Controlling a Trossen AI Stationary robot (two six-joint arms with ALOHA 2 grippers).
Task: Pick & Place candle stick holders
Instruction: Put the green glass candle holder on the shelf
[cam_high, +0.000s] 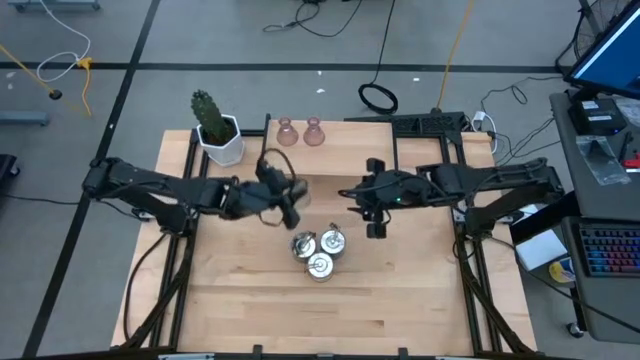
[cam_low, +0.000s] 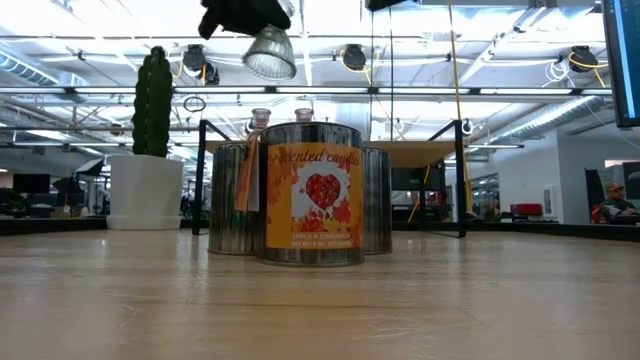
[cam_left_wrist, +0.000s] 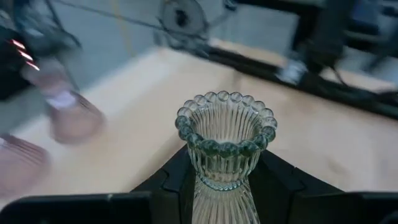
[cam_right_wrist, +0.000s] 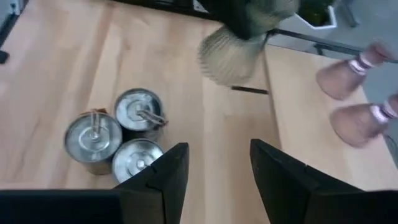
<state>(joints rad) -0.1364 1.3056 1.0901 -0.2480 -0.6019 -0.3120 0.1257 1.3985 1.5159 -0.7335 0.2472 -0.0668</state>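
My left gripper (cam_high: 280, 195) is shut on a pale green ribbed glass candle stick holder (cam_left_wrist: 225, 140) with a beaded rim, high above the table; the holder also shows in the low view (cam_low: 270, 52) and the right wrist view (cam_right_wrist: 229, 56). Two pinkish glass holders (cam_high: 300, 132) stand at the table's far edge. Three silvery round tins (cam_high: 318, 253) stand together on their bases at the table's middle; the nearest has an orange label (cam_low: 320, 205). My right gripper (cam_high: 375, 215) is open and empty, hovering right of the tins. My left gripper pinches the green holder at its narrow waist (cam_left_wrist: 219, 184), just below the beaded cup, between its two fingers (cam_left_wrist: 171, 183). The beaded rim (cam_left_wrist: 224, 115) points upward. The holder is lifted clear of the table, tilted.
A white pot with a green cactus (cam_high: 218, 135) stands at the table's far left corner. Dark frame rails (cam_high: 180, 270) run along the table's left and right sides. Bare wood (cam_high: 320, 320) lies toward the near edge.
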